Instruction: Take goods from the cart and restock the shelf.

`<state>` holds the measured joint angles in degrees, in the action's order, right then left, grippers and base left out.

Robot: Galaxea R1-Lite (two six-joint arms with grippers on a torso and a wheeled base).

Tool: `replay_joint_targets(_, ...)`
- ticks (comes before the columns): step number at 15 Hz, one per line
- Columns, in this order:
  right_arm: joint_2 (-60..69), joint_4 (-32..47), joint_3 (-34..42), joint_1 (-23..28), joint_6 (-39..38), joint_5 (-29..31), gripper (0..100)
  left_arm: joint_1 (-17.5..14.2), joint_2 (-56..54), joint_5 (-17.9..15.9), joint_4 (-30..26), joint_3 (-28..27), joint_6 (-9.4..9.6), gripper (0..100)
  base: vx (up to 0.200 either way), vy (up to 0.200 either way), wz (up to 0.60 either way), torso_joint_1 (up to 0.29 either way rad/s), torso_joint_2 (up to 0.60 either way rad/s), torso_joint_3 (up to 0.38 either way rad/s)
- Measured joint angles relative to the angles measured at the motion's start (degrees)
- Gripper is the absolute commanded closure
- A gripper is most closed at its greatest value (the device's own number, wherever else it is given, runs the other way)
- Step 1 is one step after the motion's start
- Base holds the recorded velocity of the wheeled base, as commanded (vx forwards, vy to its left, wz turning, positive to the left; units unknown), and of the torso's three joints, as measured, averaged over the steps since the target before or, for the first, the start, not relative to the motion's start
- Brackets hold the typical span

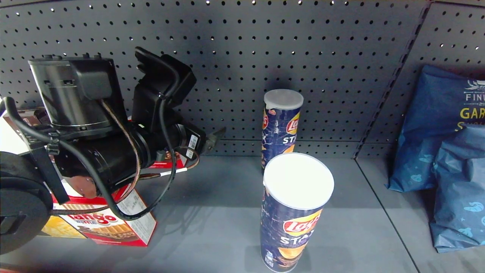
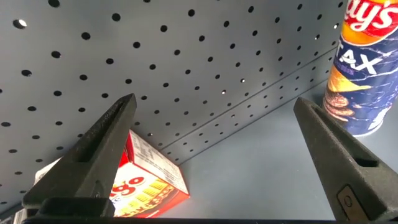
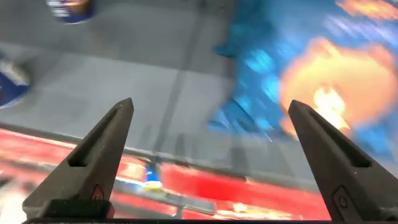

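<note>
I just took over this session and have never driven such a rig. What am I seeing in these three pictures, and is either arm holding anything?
This is a two-armed robot facing a store shelf. The large picture is from its head camera, and the black bulk at the left is its left arm. On the shelf stand a near chip can and a far chip can. A red box lies at the left, and blue bags are at the right. The two smaller pictures come from wrist cameras, and the dark prongs in each belong to that arm's gripper. The left gripper is open and empty, near the red box. The right gripper is also open and empty, facing the blue bags.
</note>
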<state>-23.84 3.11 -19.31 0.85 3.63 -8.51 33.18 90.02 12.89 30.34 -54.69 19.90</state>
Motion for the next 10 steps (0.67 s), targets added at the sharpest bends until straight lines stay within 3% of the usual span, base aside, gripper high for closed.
replay_joint_targets(2,6.46,-0.07,5.32,4.0,-0.22,0.52,0,0.02,-0.05,0.0,-0.02,-0.02,0.05,0,0.0,0.0,0.0,0.0,0.0,0.0)
replay_joint_targets(5,14.18,-2.49,16.12,5.79,-2.73,4.3,0,-0.02,-1.16,-0.05,-0.21,0.55,-0.02,0,0.0,0.0,0.0,0.0,0.0,0.0)
replay_joint_targets(10,18.31,-2.95,19.1,4.84,-3.82,4.92,0,0.3,-3.57,-0.3,-2.05,0.91,0.18,0,0.0,0.0,0.0,0.0,0.0,0.0)
